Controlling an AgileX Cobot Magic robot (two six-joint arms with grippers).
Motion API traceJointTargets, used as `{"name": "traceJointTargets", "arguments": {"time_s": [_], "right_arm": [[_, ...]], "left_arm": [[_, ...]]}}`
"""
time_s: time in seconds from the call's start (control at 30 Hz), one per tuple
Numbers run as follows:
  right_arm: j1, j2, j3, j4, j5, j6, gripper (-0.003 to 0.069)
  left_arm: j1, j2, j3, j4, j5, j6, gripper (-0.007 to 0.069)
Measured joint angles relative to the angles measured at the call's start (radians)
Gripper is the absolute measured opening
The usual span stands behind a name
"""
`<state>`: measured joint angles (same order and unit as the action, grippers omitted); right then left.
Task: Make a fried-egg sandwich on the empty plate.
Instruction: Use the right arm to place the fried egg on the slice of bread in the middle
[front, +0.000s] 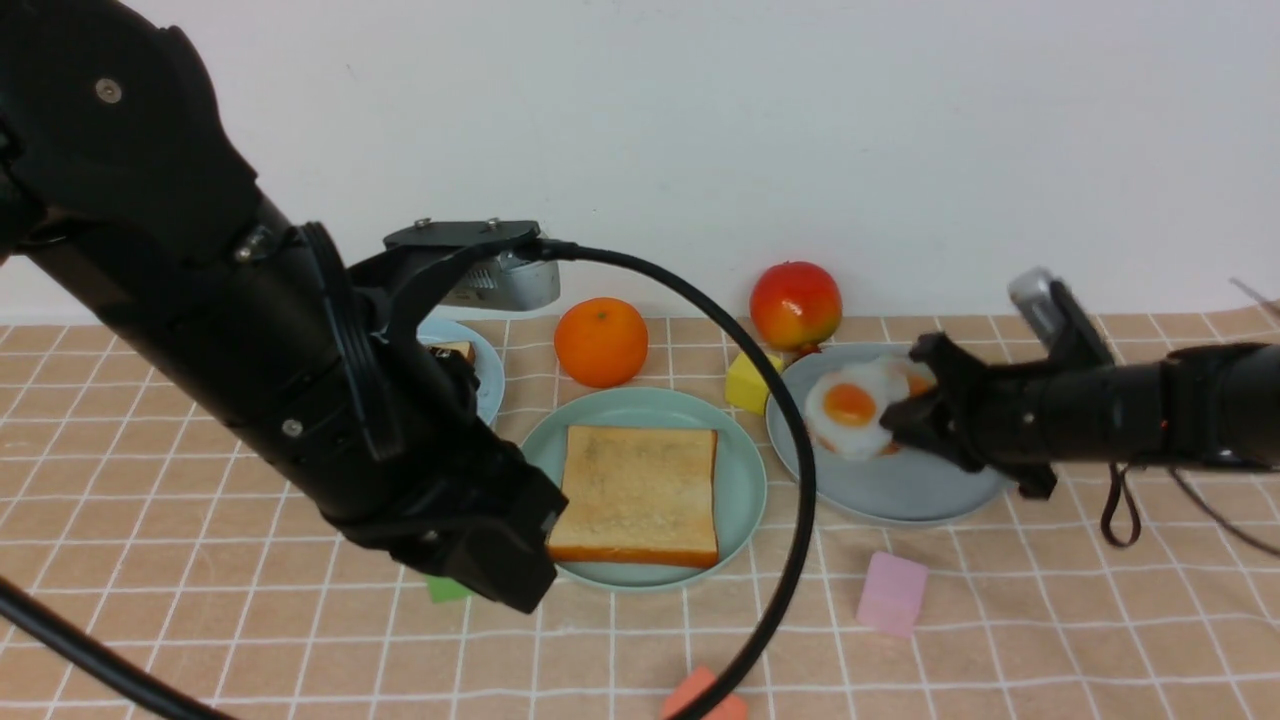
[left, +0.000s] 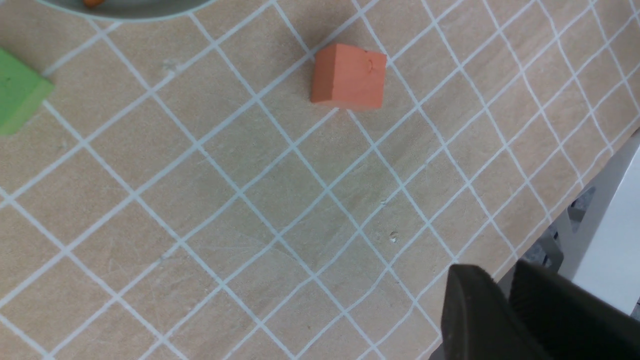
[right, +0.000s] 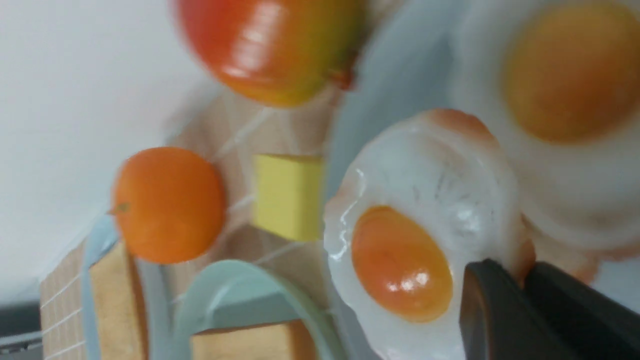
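Right hand (front: 897, 424) pinching fried egg (front: 848, 406) over grey-blue plate (front: 900, 492) — yellow block (front: 750, 383) beside rim, mint plate (front: 745, 480) near (left hand (left: 500, 280): cannot tell).

Tan gridded counter (front: 200, 600) holding a mint-green plate (front: 745, 480), grey-blue plate (front: 900, 495), pale-blue plate (front: 490, 378), orange (front: 601, 342), red apple (front: 795, 304), yellow block (front: 752, 383), pink block (front: 892, 593), green block (front: 447, 589), coral block (front: 700, 697).

Beige counter (front: 1000, 620) with a white grid pattern; mint-green plate (front: 745, 480); golden-brown toast (front: 637, 492) with darker crust; glossy white fried egg (front: 852, 415), orange yolk; pale pink block (front: 892, 592).
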<state>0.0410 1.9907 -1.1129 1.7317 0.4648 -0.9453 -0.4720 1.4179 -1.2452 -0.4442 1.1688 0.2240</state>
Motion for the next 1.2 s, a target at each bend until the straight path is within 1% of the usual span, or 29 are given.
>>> {"name": "traceJointTargets", "arguments": {"time_s": [0.2, 0.3, 0.37, 0.43, 0.53, 0.6, 0.67, 0.73, 0.83, 0.9, 0.93, 1.03, 1.2], "right_arm": [[0.000, -0.098, 0.000, -0.004, 0.005, -0.058, 0.0074], [0.000, -0.117, 0.000, -0.006, 0.050, -0.067, 0.0074], [0.010, -0.122, 0.000, -0.013, 0.128, -0.069, 0.0074], [0.027, -0.122, 0.000, -0.022, 0.165, -0.069, 0.0074], [0.092, -0.122, -0.006, -0.062, 0.221, -0.069, 0.0074], [0.141, -0.118, -0.030, -0.122, 0.234, -0.065, 0.0074], [0.188, -0.109, -0.076, -0.213, 0.238, -0.019, 0.0074], [0.228, -0.089, -0.132, -0.321, 0.238, 0.056, 0.0074], [0.268, -0.038, -0.229, -0.483, 0.238, 0.203, 0.0074], [0.279, -0.012, -0.263, -0.524, 0.236, 0.260, 0.0074], [0.289, 0.020, -0.297, -0.568, 0.236, 0.314, 0.0074], [0.298, 0.086, -0.350, -0.591, 0.233, 0.389, 0.0074], [0.299, 0.143, -0.363, -0.563, 0.226, 0.415, 0.0077]], "left_arm": [[0.000, 0.000, 0.000, 0.006, -0.001, 0.001, 0.0129], [0.000, 0.000, 0.000, 0.028, -0.001, -0.001, 0.0130], [0.000, -0.002, 0.000, 0.076, -0.008, -0.027, 0.0131], [0.000, -0.010, 0.000, 0.116, -0.016, -0.056, 0.0131], [0.000, -0.052, 0.000, 0.230, -0.029, -0.145, 0.0133], [0.000, -0.095, 0.000, 0.302, -0.029, -0.204, 0.0134], [0.000, -0.143, 0.000, 0.359, -0.023, -0.260, 0.0137], [0.000, -0.190, 0.000, 0.394, -0.014, -0.299, 0.0138], [0.000, -0.257, 0.016, 0.420, -0.011, -0.331, 0.0141], [0.000, -0.277, 0.024, 0.425, -0.006, -0.336, 0.0143], [0.000, -0.304, 0.035, 0.429, -0.002, -0.340, 0.0143], [0.000, -0.352, 0.058, 0.435, 0.014, -0.343, 0.0144], [0.000, -0.384, 0.088, 0.437, 0.020, -0.348, 0.0148]]}}
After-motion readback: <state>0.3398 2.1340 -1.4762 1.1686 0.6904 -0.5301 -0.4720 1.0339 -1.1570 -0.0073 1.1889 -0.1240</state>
